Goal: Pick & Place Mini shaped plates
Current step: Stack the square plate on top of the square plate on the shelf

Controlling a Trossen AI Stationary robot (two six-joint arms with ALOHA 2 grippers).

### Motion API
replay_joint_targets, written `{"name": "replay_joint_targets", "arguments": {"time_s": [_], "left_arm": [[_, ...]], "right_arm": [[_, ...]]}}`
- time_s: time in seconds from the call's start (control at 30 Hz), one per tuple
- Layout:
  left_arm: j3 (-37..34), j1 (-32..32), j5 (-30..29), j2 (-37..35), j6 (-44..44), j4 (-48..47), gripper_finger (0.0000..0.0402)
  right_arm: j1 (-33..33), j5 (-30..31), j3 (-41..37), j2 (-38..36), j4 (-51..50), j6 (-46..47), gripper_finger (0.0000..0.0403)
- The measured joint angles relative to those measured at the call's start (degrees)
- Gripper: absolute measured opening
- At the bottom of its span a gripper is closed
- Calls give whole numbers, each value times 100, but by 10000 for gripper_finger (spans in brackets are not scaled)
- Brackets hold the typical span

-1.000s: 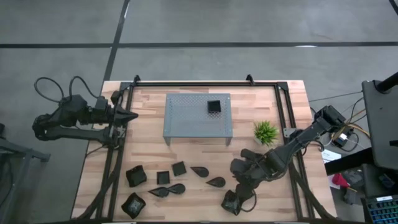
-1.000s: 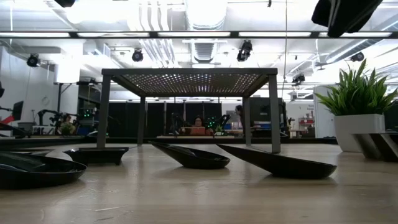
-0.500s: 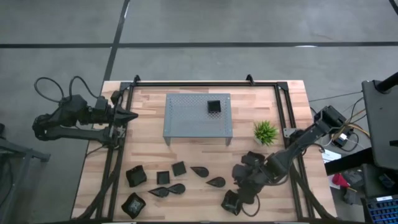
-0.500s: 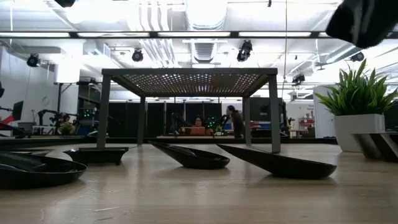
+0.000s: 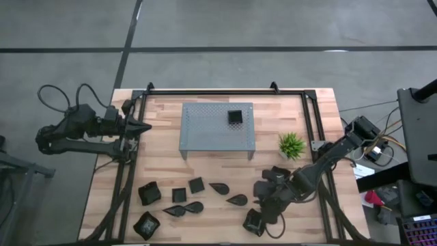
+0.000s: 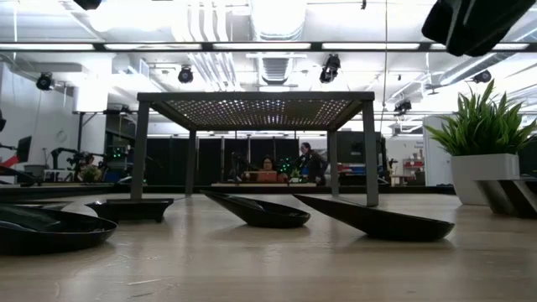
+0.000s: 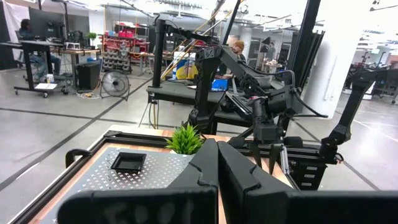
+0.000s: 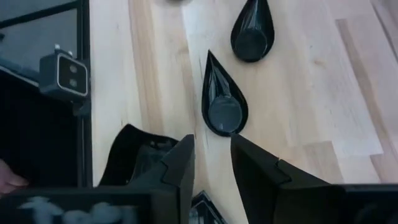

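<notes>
Hovering over the plank table (image 5: 225,171), the right hand (image 8: 211,163) gapes just short of a teardrop plate (image 8: 224,99).

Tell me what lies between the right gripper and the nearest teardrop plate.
Only bare wood: in the right wrist view, right gripper hangs open, just short of the teardrop plate.

A robotics lab — beyond the wooden desk (image 5: 225,167) stretch a grey concrete floor (image 7: 56,134), other benches (image 7: 174,93) with robot arms (image 7: 249,81), a floor fan (image 7: 114,83) and ceiling strip lights (image 6: 210,46) — people sit at workstations (image 7: 28,46).
</notes>
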Motion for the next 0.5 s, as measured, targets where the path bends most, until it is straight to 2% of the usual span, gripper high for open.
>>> {"name": "replay_joint_targets", "arguments": {"time_s": [0.17,0.37,0.5], "left_arm": [[0,0,0,2,0,-2,0],[-2,0,1,0,0,-2,0],[0,0,0,1,0,-2,0]], "right_arm": [[20,-78,-111,0,474,6,111],[87,-640,-132,0,616,194,100],[200,-780,-132,0,751,241,93]]}}
